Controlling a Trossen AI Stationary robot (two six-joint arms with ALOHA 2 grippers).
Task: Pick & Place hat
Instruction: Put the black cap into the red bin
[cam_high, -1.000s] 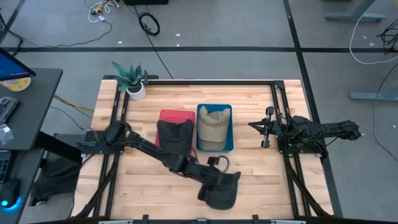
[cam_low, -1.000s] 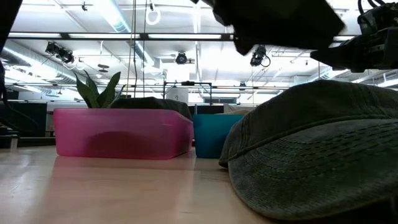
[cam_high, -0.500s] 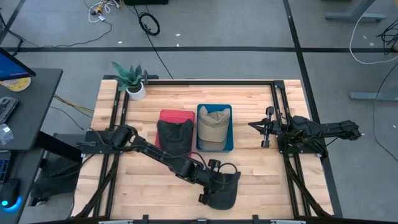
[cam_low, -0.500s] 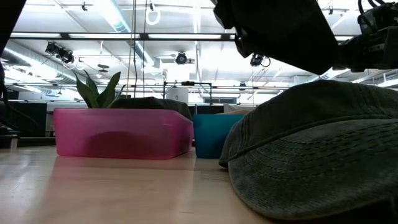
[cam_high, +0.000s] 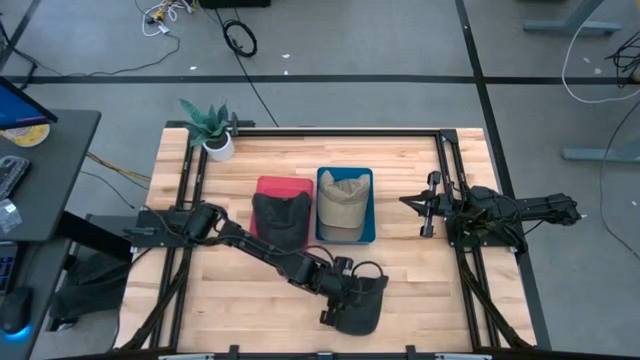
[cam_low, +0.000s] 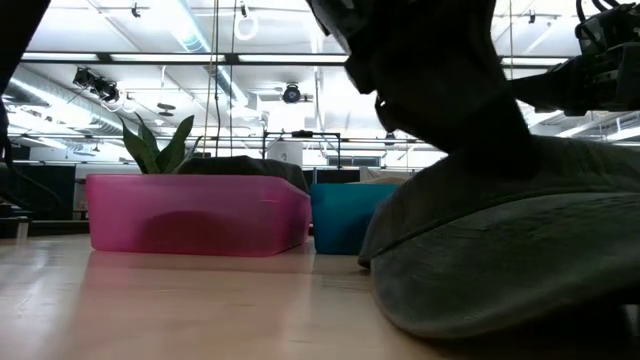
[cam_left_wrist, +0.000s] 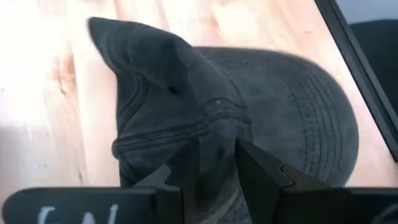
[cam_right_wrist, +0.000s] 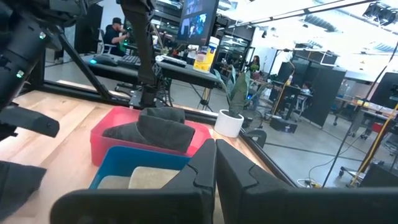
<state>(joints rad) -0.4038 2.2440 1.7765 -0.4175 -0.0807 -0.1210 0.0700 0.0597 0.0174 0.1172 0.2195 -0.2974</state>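
A dark grey cap (cam_high: 362, 310) lies on the table near its near edge, and fills the right of the low view (cam_low: 520, 280). My left gripper (cam_high: 348, 293) is down on the cap's crown, part open and not yet closed on it (cam_left_wrist: 211, 146). A second dark hat (cam_high: 280, 215) sits in the pink bin (cam_high: 268, 186). A tan hat (cam_high: 342, 208) sits in the blue bin (cam_high: 370, 205). My right gripper (cam_high: 424, 206) waits shut above the table's right side (cam_right_wrist: 215, 163). My left gripper has its two fingers apart at the cap's crown (cam_left_wrist: 208, 115). It comes from above, slanting down from the table's left. The cap rests on the table, and its crown is under the gripper (cam_low: 470, 170).
The pink and blue bins stand side by side at the table's middle. A potted plant (cam_high: 212, 130) is at the far left corner. Black frame rails (cam_high: 190, 200) run along both sides. Bare wood lies left of the cap and in front of the bins.
My left gripper has come down onto the cap's crown. The crown is not pinched yet, and the brim has stayed on the table.
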